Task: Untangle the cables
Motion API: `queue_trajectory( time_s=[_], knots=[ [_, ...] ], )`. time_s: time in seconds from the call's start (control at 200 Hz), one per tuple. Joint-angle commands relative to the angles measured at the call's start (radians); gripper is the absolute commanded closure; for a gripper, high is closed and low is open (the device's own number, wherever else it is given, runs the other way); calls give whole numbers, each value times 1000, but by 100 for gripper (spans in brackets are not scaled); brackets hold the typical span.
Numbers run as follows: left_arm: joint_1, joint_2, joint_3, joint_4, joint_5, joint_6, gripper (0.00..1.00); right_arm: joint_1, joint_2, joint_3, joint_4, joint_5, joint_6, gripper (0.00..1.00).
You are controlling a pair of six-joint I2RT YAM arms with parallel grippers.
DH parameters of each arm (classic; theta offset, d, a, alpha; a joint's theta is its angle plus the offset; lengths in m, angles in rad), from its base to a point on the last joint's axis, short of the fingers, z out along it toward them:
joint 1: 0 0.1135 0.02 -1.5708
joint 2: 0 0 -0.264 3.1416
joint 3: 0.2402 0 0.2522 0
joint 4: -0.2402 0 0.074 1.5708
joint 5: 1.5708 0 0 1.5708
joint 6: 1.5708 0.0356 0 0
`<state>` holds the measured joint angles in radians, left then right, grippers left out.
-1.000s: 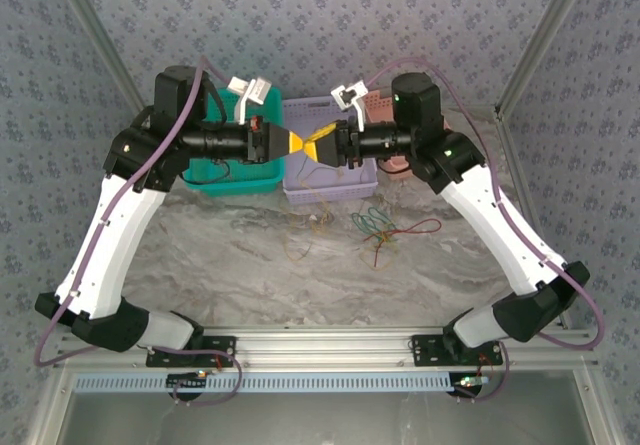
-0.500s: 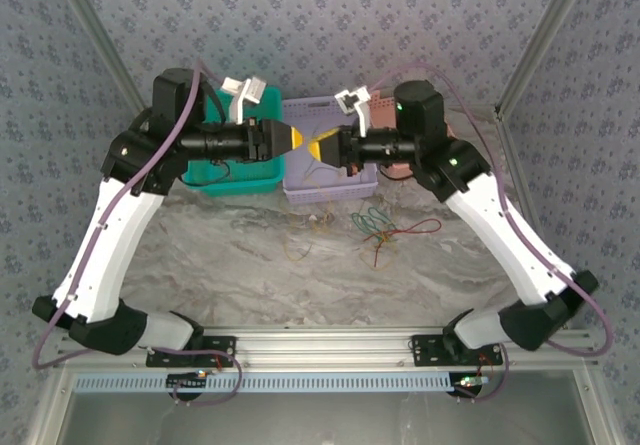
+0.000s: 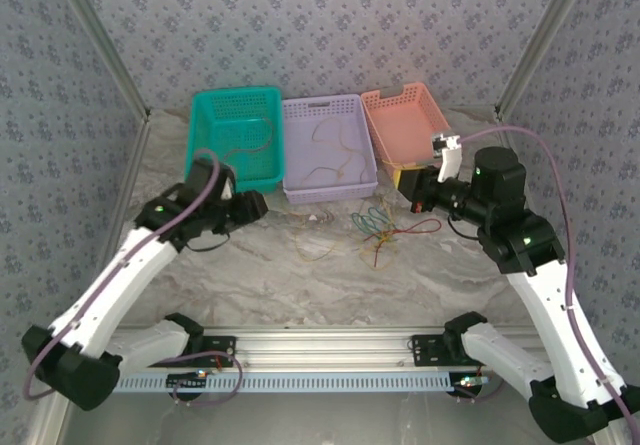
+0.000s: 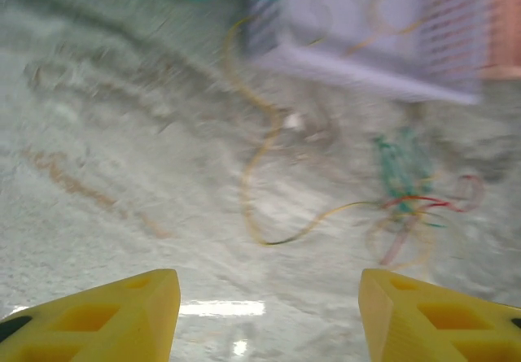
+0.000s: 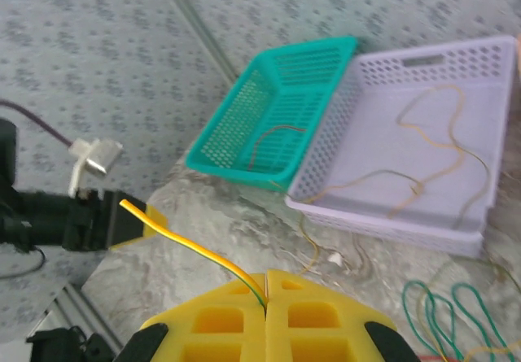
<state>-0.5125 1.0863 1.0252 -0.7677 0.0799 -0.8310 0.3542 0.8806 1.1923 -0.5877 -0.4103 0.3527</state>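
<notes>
Two grippers, one tangle. Left gripper (image 4: pixel 269 285): fingers are standing wide apart, holding nothing. Right gripper (image 5: pixel 266 285): fingers are pinching shut on a yellow-green wire (image 5: pixel 191 246) that is trailing up and leftward. Cable tangle (image 3: pixel 385 227): lying on the marble tabletop (image 3: pixel 300 285) before the purple basket (image 3: pixel 330 193), between both arms and nearer the right. From the left fingers it is sitting ahead and rightward.

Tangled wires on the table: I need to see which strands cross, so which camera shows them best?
The top view: the whole tangle lies sharp and uncut near the purple basket. The left wrist view has the tangle blurred; the right wrist view cuts it to green loops at the frame's edge.
</notes>
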Motion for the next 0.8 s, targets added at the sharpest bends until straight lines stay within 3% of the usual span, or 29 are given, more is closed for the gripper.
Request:
queue_trajectory(
  time_s=[0.0, 0.215, 0.41, 0.49, 0.565, 0.61, 0.794],
  knots=[
    [-1, 26, -70, 270, -31, -61, 41, -16, 2, -46, 15, 1, 38, 100],
    [-3, 174, -101, 458, -50, -127, 45, -29, 7, -67, 19, 33, 38, 100],
    [-27, 235, -174, 534, -83, -65, 77, -83, -8, -49, -9, 69, 33, 100],
    [-42, 290, -184, 546, -118, 23, 82, -91, -7, -48, -9, 55, 41, 100],
    [-63, 361, -171, 535, -155, 84, 80, -93, -7, -47, -8, 52, 44, 100],
    [-74, 405, -153, 507, -184, 91, 74, -92, -7, -45, -9, 53, 44, 100],
    [-186, 529, -64, 425, -310, -4, 57, -93, -19, -53, -9, 64, 41, 100]
  ],
)
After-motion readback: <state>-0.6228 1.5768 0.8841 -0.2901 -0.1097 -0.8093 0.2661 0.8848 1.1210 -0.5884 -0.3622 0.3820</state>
